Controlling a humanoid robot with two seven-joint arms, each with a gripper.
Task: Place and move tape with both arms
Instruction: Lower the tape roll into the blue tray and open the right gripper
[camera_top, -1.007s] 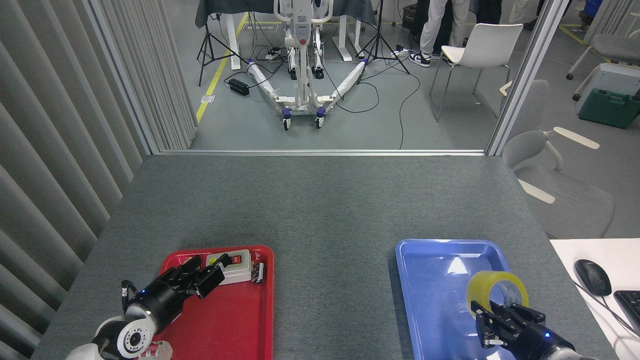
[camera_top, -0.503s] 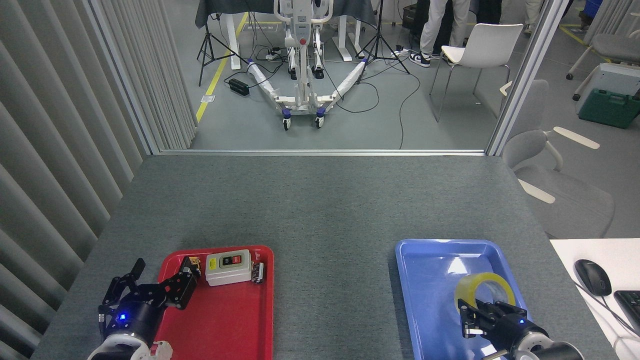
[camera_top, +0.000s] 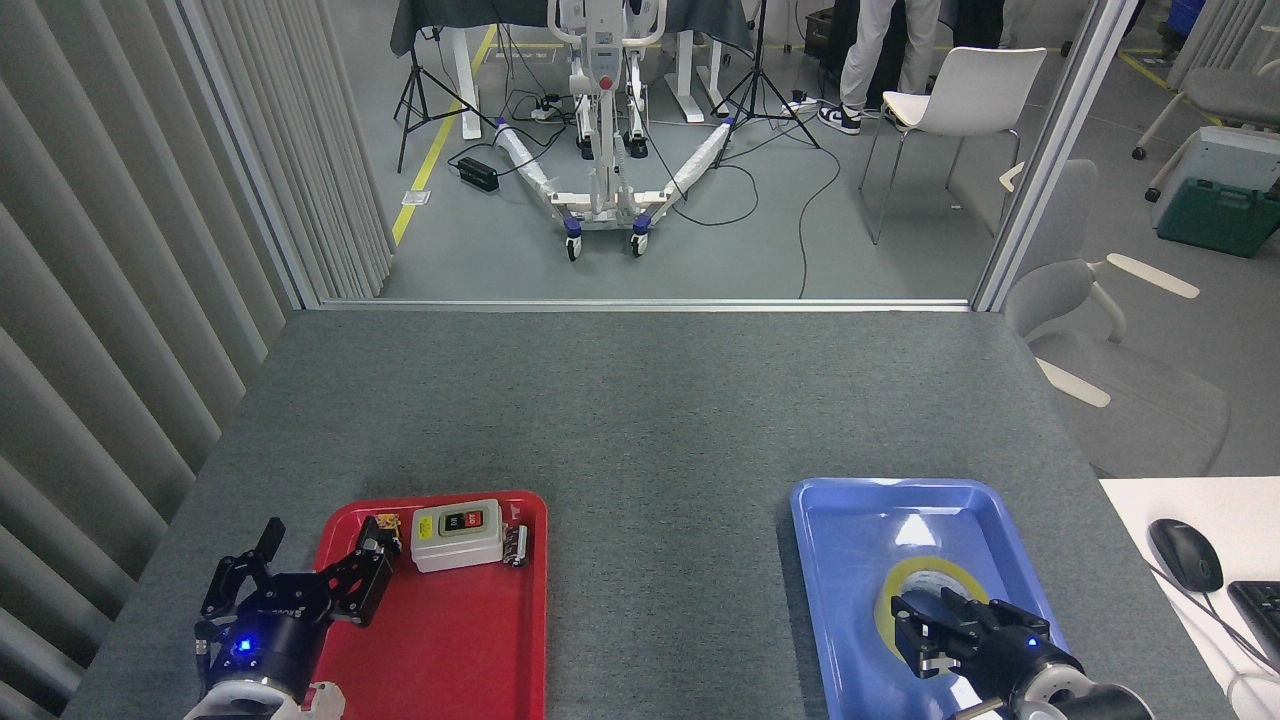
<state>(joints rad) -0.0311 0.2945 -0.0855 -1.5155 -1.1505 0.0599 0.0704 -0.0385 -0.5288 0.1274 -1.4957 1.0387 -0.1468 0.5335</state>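
Observation:
The tape (camera_top: 903, 578), a yellow translucent roll, lies flat on the floor of the blue tray (camera_top: 835, 560) at the near right. My right gripper (camera_top: 938, 628) reaches over the roll's near side, its black fingers closed over the rim and into the hole, hiding the near half. My left gripper (camera_top: 315, 572) hovers at the left edge of the red tray (camera_top: 450, 650), fingers spread wide with nothing between them.
A grey switch box (camera_top: 457, 534) with a red button and small metal parts lie at the back of the red tray. A white desk with a mouse (camera_top: 1185, 555) and keyboard (camera_top: 1262, 610) adjoins the right. A slatted wall runs along the left.
My right gripper has lowered the tape from upright in the air to flat on the blue tray. My left gripper drew back from the switch box and kept its fingers open.

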